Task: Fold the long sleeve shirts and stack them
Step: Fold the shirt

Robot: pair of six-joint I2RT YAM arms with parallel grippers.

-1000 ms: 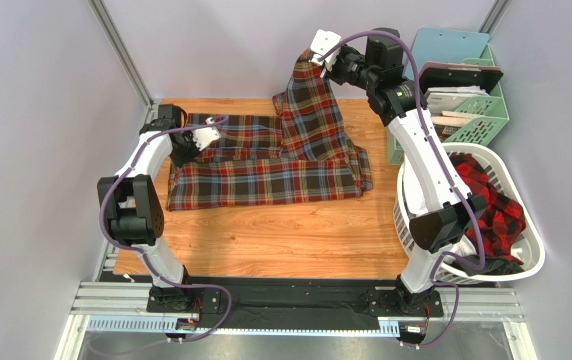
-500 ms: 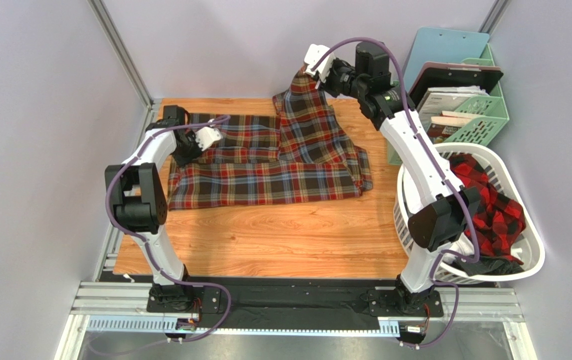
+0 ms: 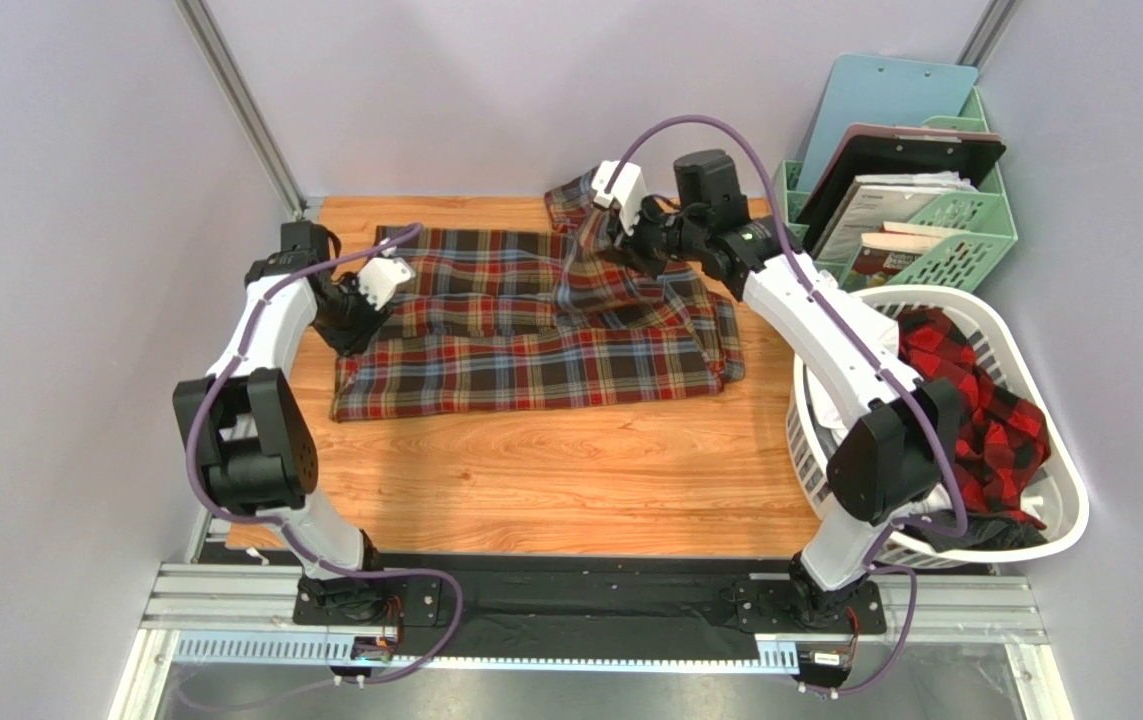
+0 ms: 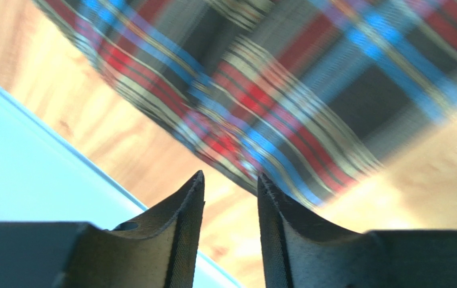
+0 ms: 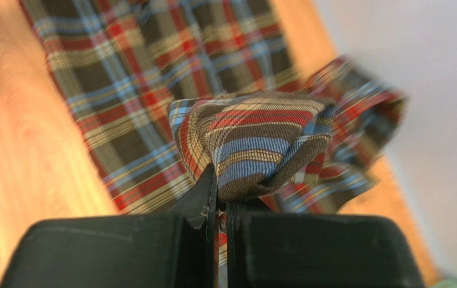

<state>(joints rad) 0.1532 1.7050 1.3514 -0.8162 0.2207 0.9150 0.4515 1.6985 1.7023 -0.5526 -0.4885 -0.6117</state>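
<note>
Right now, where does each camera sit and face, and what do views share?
Top external: above, behind the bases, looking down on table, tartan shirt, both arms.
Left wrist: on the left arm, past the open left gripper toward the shirt's edge.
Right wrist: past the right gripper, shut on a shirt fold.
Shared: all show the tartan shirt.

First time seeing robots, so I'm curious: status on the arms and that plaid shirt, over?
Left gripper open, empty, at edge of brown plaid shirt. Right gripper shut on its bunched cloth. Red check shirt in laundry basket. Nothing blocking.
</note>
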